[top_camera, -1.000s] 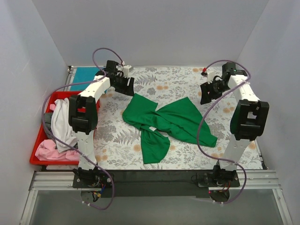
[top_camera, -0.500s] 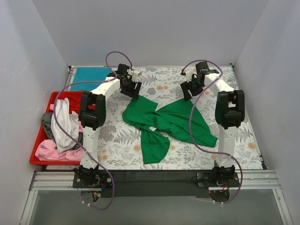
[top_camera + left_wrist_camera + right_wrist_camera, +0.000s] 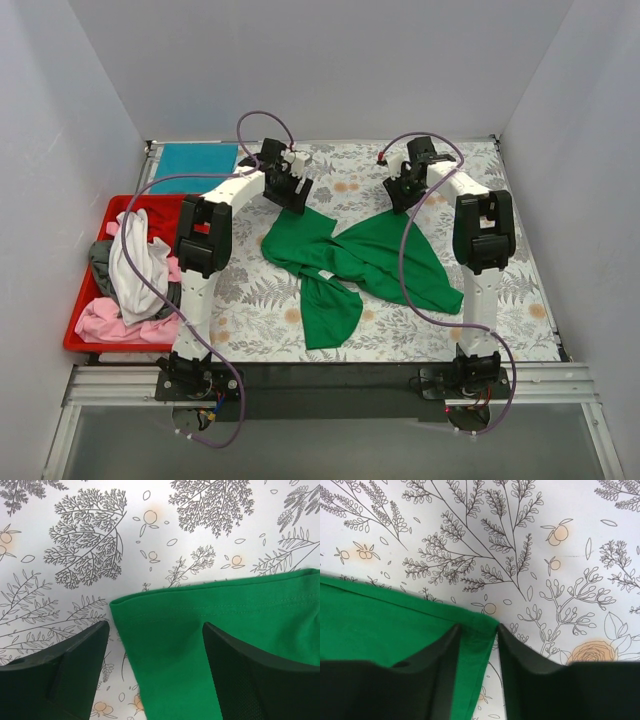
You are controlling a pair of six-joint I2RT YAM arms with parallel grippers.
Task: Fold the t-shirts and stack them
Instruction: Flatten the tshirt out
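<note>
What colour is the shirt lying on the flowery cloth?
The shirt is plain bright green. The top external view shows it best.

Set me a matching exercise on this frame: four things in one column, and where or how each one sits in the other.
Things:
1. green t-shirt
2. teal-blue shirt
3. red tray
4. left gripper

Places or states:
A. far left corner, beyond the tray
B. left edge, holding heaped shirts
C. jaws apart over a green hem corner
D. crumpled in the middle of the floral cloth

Pairs: 1-D, 2-A, 3-B, 4-C
</note>
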